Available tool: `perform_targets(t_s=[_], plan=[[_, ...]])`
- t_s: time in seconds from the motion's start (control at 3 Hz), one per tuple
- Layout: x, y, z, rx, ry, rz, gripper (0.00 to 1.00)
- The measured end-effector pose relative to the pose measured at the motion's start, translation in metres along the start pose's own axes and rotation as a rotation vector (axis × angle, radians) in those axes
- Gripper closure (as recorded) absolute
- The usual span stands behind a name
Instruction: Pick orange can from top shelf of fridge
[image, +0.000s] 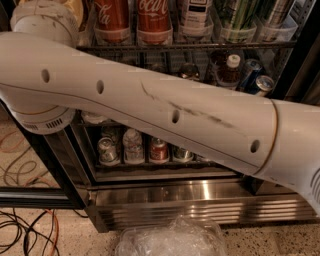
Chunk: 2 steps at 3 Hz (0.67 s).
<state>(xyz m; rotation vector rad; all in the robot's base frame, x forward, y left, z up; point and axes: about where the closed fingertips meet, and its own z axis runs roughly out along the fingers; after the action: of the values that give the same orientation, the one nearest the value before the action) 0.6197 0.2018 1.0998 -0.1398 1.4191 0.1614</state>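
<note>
My white arm (165, 112) crosses the whole view from lower right to upper left, where its wrist joint (42, 22) reaches the top shelf (200, 46) of the fridge (200, 197). A sliver of golden-orange can (77, 11) shows just right of the wrist, at the left end of the shelf, beside two red Coca-Cola cans (112, 20). The gripper is out of view, past the wrist at the top left edge. I cannot see whether it touches the orange can.
Bottles and green cans (240, 17) stand further right on the top shelf. Short cans and a water bottle (132, 147) sit on lower racks. A clear plastic bag (170, 240) lies on the floor in front. Cables (25, 235) lie at lower left.
</note>
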Motion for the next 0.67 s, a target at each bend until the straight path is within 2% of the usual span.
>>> perform_targets(t_s=[0.33,0.67], plan=[[-0.021,-0.001,-0.004,-0.004,-0.006,0.005,1.0],[-0.035,0.009,-0.021,-0.049,0.01,0.023,1.0]])
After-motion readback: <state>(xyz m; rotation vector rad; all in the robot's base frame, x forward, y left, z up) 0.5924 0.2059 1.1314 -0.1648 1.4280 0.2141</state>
